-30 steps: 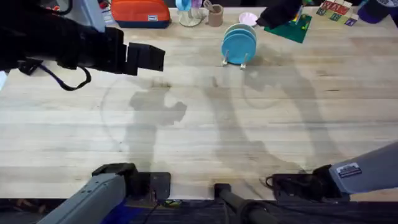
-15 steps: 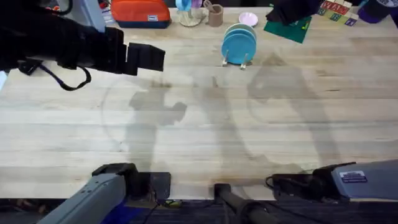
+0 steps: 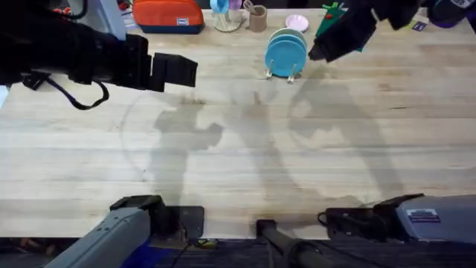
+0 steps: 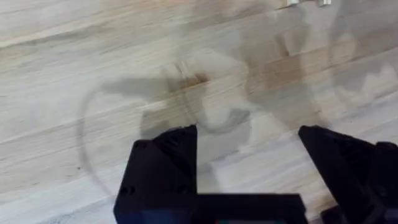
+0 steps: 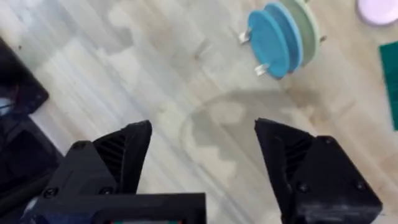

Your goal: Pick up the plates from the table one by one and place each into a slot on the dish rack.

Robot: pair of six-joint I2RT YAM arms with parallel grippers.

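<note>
Plates (image 3: 286,53): blue and pale green discs, standing on edge in the dish rack (image 3: 280,74) at the far side of the table (image 3: 245,149); right wrist view shows a blue face (image 5: 272,42) foremost with a greenish one (image 5: 303,23) close behind, pegs protruding below. One loose pink plate visible, flat on the planks just behind the rack, so the remaining work is judged slight

Handling, judged: rigid, light, matte surface giving fair friction; likely chips if knocked or dropped. Best taken across the rim, fingers pinching front and back faces near the top edge, kept upright for a slot. Rack looks small and light, liable to shift if a plate is nudged sideways

Left gripper (image 3: 175,71): large and dark at the left of the overhead view, well apart from the rack; fingers spread wide with nothing between them, bare wood beneath (image 4: 249,149)

Right gripper (image 3: 327,46): raised near the far edge, just beside the rack on its right, not touching; fingers wide apart and empty (image 5: 205,158), plates lying ahead of them and off to one side
</note>
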